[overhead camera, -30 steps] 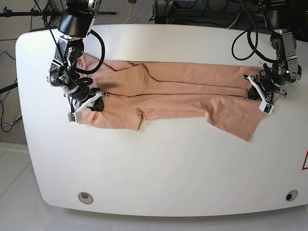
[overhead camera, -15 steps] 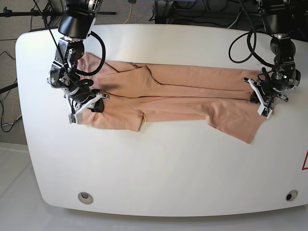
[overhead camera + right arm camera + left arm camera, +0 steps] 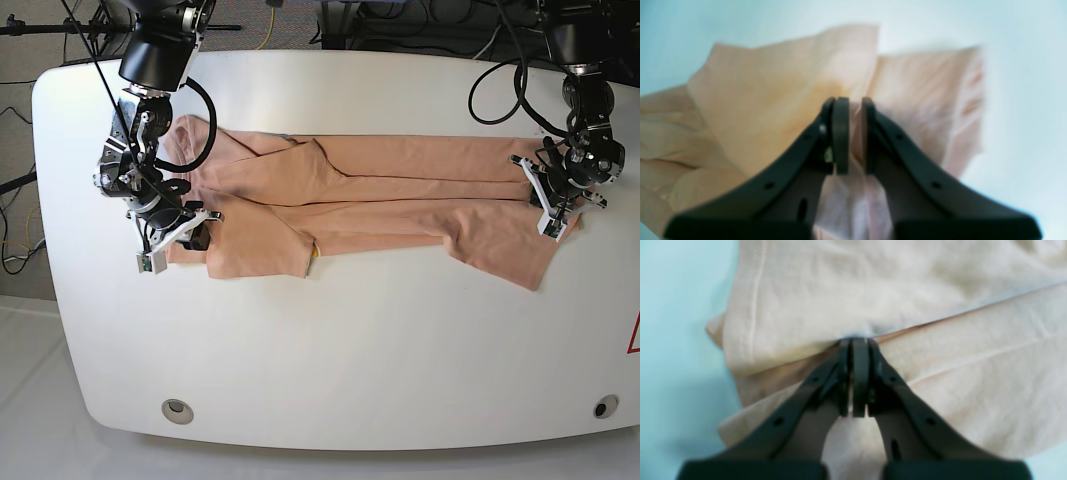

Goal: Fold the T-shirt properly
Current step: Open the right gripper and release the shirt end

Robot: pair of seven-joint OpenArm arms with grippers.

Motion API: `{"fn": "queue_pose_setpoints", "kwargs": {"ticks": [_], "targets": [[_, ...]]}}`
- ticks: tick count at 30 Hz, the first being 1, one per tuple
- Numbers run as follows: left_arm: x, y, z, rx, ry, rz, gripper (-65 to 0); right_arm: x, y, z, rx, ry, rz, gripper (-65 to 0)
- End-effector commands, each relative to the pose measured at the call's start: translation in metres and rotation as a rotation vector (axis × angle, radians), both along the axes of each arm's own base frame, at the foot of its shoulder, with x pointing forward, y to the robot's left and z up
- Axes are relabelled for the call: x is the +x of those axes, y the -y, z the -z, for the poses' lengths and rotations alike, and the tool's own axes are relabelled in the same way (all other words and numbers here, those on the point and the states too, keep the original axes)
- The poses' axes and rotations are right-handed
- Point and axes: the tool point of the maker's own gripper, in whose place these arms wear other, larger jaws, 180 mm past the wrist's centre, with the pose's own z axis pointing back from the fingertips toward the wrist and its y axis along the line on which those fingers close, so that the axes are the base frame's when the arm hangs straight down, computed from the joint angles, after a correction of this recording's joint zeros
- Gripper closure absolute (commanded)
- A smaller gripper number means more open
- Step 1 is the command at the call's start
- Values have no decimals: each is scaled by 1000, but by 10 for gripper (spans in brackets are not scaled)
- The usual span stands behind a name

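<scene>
The salmon-pink T-shirt (image 3: pixel 380 190) lies stretched in a long folded band across the white table (image 3: pixel 350 340). My right gripper (image 3: pixel 192 230) is at the shirt's left end. In the right wrist view it (image 3: pixel 853 103) is shut on a pinch of the T-shirt (image 3: pixel 756 100), and cloth runs between its fingers (image 3: pixel 840 133). My left gripper (image 3: pixel 548 203) is at the right end. In the left wrist view it (image 3: pixel 853 344) is shut on the folded edge of the T-shirt (image 3: pixel 940 290). A speck of yellow (image 3: pixel 313 250) shows at the lower flap's edge.
Two round holes sit near the table's front edge, one at the left (image 3: pixel 178 410) and one at the right (image 3: pixel 605 406). Cables and stands crowd the floor behind the table (image 3: pixel 300 20). A red mark (image 3: pixel 633 335) is at the right edge.
The whole shirt has slid to the right and pulled straighter. The left gripper moved right and slightly back. The right gripper moved toward the front, still holding the cloth.
</scene>
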Motion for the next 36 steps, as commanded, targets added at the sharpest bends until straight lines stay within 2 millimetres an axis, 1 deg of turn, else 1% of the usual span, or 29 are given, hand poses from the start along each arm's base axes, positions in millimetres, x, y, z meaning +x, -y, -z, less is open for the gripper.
{"fn": "queue_pose_setpoints", "kwargs": {"ticks": [1,5,8,10,13,18,20,25,30,32,36], "targets": [[7,-7,-14,36,27,5,0,15,4,-26,-8,76,1,-59],[12,-5,-21,42,51,12,0,18,3,-32,-17,72,-10,-60],[15,-3,-28,48,71,21,0,18,2,-32,-22,55,-20,-91],[18,-1,-33,53,86,28,0,18,1,-33,-23,48,-30,-141],[21,1,-42,60,111,38,0,20,-1,-34,-21,48,-34,-246],[26,5,-53,69,144,50,0,21,-4,-34,-15,47,-40,-385],[28,6,-57,72,155,55,0,24,-8,-36,-7,55,-42,-402],[31,10,-69,83,192,68,0,32,-14,-42,2,73,-45,-402],[32,13,-80,97,220,83,0,42,-17,-39,28,58,-45,-403],[26,11,-78,105,207,77,0,48,-18,-38,41,50,-44,-404],[19,-5,-87,135,205,34,0,59,-22,-32,73,40,-52,-404]]}}
